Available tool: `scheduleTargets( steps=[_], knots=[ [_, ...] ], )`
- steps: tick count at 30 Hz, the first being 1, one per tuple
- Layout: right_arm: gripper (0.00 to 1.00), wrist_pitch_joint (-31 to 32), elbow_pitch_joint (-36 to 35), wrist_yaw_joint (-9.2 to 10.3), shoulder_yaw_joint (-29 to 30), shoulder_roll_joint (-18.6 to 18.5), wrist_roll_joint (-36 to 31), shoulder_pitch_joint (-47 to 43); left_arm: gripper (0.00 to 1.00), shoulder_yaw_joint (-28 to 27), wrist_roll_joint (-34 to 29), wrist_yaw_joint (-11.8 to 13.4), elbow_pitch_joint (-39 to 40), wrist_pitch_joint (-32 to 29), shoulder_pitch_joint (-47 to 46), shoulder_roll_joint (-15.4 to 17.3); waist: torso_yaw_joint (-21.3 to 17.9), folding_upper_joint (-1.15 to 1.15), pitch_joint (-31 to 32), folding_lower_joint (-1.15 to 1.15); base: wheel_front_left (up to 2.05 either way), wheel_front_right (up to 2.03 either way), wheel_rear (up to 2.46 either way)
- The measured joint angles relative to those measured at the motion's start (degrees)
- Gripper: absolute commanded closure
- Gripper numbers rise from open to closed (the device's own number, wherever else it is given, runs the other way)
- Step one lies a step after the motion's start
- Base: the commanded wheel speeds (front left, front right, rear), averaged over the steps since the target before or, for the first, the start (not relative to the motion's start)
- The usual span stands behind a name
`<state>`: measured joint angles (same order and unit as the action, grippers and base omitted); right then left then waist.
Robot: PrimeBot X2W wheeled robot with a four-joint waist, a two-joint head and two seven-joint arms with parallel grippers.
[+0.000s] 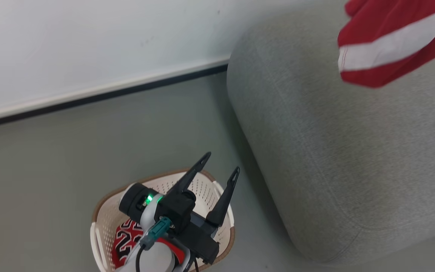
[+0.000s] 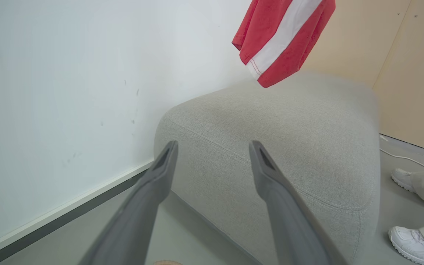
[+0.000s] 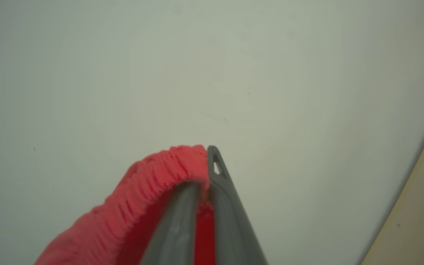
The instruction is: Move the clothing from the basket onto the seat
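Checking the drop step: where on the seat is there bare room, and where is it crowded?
The seat is bare grey fabric on top, from its wall-side edge to its rounded near corner; the red piece hangs over its far side. Crowded: the basket, its jersey under the open left end effector.

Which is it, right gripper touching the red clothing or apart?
Touching. The right wrist view shows the right gripper shut on the gathered edge of the red clothing.
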<state>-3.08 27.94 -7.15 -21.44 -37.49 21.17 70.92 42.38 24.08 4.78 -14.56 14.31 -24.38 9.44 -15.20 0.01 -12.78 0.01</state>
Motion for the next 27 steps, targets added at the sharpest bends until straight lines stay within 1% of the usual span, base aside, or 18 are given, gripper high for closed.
scheduleTargets(
  steps=[4,6,11,13,14,16,17,18,21,27],
  knots=[
    [1.0,0.63,2.98,0.0,1.45,-2.34,0.01,4.21,0.0,-0.05,-0.91,0.11,2.32,0.01,-1.23,0.92,1.49,0.0,-3.31,0.0,0.0,0.0,0.0],
    [1.0,1.08,4.24,0.0,1.78,-2.9,-0.01,5.59,0.0,-0.05,-1.45,0.26,3.49,0.01,-1.74,1.36,2.15,0.0,-4.99,0.0,0.0,0.0,0.0],
    [1.0,1.07,6.41,0.16,2.93,-2.98,0.04,6.07,0.0,-0.64,-3.35,0.37,6.2,-0.02,-3.67,2.98,3.44,0.0,-9.36,0.0,0.0,0.0,0.0],
    [1.0,0.99,7.79,0.62,3.66,-3.02,0.13,6.2,0.0,-0.94,-3.85,0.73,7.24,-0.09,-4.21,3.56,3.76,0.01,-11.14,0.0,0.0,0.0,0.0],
    [1.0,0.99,7.79,0.62,3.66,-3.02,0.13,6.2,0.0,-0.94,-3.85,0.73,7.24,-0.09,-4.21,3.56,3.76,0.01,-11.14,0.0,0.0,0.0,0.0],
    [1.0,0.4,9.42,0.82,4.05,-2.98,0.56,6.26,0.0,-1.3,-4.54,0.76,8.7,-0.63,-4.98,4.38,4.01,0.01,-13.81,0.0,0.0,0.0,0.0],
    [1.0,0.18,9.81,1.13,4.05,-2.85,0.59,6.24,0.0,-1.31,-4.64,0.76,9.11,-0.7,-5.16,4.67,4.04,0.01,-14.69,0.0,0.0,0.0,0.0],
    [1.0,0.18,9.81,1.13,4.05,-2.85,0.59,6.24,0.0,-1.31,-4.64,0.76,9.11,-0.7,-5.16,4.67,4.04,0.01,-14.69,0.0,0.0,0.0,0.0],
    [1.0,-0.64,11.26,1.2,4.02,-2.02,0.83,5.97,0.0,-1.44,-6.16,0.82,10.26,-1.64,-6.17,5.33,3.99,0.01,-17.33,0.0,0.0,0.0,0.0],
    [1.0,-2.56,15.33,2.53,3.85,1.78,2.07,1.76,0.0,-1.79,-7.49,1.24,12.17,-2.88,-8.59,6.11,3.68,0.01,-22.55,0.0,0.0,0.0,0.0]
  ],
)
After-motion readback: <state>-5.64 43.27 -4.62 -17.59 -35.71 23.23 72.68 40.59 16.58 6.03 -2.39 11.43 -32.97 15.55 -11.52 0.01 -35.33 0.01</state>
